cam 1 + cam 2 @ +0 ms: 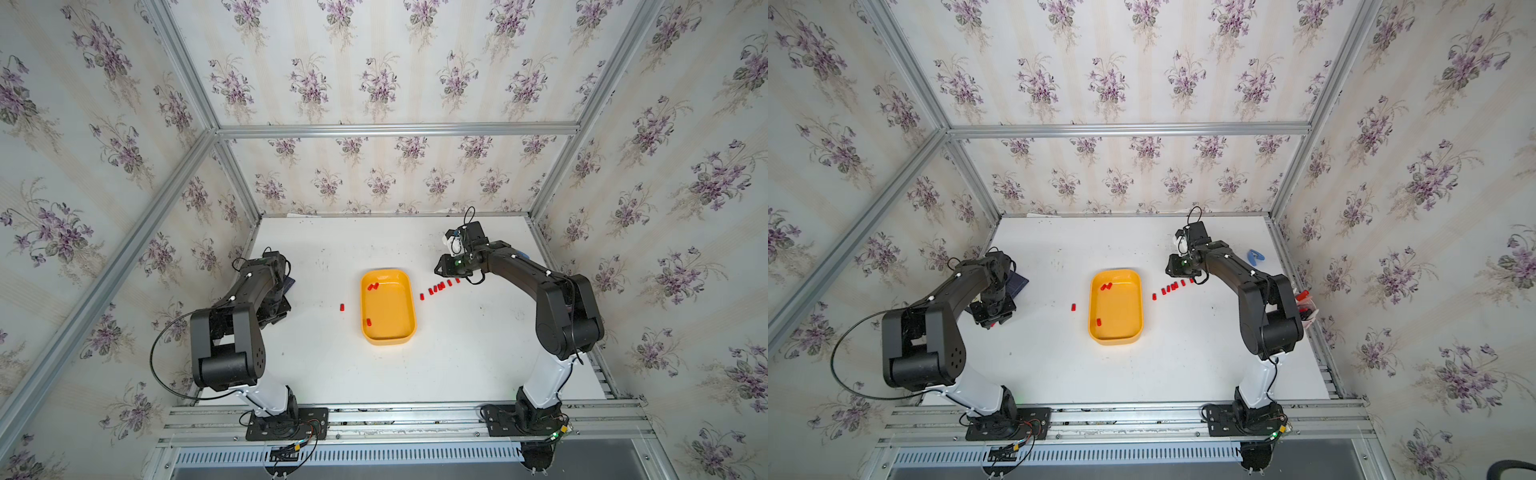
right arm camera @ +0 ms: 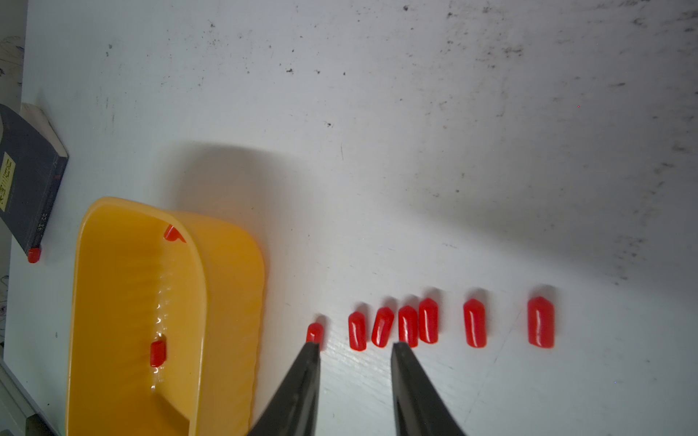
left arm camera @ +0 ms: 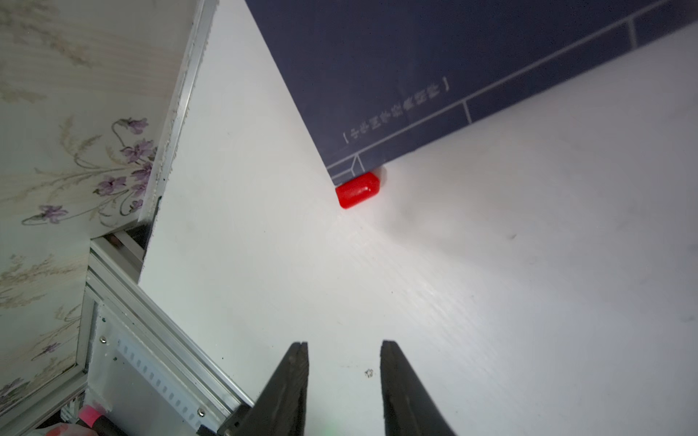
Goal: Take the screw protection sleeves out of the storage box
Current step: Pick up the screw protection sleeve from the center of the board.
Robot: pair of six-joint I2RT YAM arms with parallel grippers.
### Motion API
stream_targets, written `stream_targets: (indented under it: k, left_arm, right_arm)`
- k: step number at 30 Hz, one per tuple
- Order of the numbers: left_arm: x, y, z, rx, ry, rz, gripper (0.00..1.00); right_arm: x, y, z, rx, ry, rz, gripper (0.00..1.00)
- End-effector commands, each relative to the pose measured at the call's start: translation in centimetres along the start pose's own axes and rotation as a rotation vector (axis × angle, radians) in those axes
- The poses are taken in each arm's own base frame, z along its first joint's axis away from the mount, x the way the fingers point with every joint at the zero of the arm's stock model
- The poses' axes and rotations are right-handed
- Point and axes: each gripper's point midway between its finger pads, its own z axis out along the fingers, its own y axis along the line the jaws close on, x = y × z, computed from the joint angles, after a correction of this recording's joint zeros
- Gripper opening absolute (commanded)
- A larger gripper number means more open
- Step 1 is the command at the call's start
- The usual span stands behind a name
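The yellow-orange storage box (image 1: 409, 307) sits mid-table in both top views. Three red screw protection sleeves lie inside it: a pair (image 1: 372, 286) at the far end and one (image 1: 368, 322) nearer the front. A row of several sleeves (image 2: 428, 321) lies on the table right of the box. My right gripper (image 2: 355, 344) hovers open over that row, empty. One sleeve (image 1: 342, 307) lies left of the box. Another sleeve (image 3: 358, 190) rests against the booklet's corner, ahead of my left gripper (image 3: 344, 345), which is open and empty.
A dark blue booklet (image 3: 453, 56) lies flat at the table's left edge under the left arm. A small blue clip (image 1: 1256, 256) and a cup with red-capped pens (image 1: 1306, 307) stand by the right edge. Aluminium rails (image 3: 181, 113) border the table.
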Motion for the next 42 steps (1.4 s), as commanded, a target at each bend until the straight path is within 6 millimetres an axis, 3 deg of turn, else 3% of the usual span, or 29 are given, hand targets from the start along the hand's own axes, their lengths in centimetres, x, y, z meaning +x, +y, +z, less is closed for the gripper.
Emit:
stream_targets:
  k: [1, 6, 19, 30, 42]
  left_arm:
    - [-1.0, 0.9, 0.3, -0.036, -0.011, 0.023, 0.32]
    - [-1.7, 0.7, 1.1, -0.063, 0.013, 0.060, 0.28]
    - [-1.9, -0.5, 3.6, -0.063, 0.038, 0.079, 0.37]
    - [-2.3, -1.8, 5.2, -0.037, 0.047, 0.111, 0.39]
    - [-4.2, -1.6, 5.4, -0.072, 0.033, 0.122, 0.40]
  right_arm:
    - [-0.4, 0.2, -0.2, -0.009, -0.010, -0.015, 0.37]
    - [-0.3, 0.1, -0.3, 0.000, -0.010, -0.019, 0.37]
    - [-0.3, 0.2, 0.1, -0.016, -0.007, -0.027, 0.37]
    - [-0.3, 0.1, 0.3, -0.016, -0.003, -0.031, 0.37]
    - [-0.4, 0.2, 0.0, -0.015, -0.011, -0.041, 0.37]
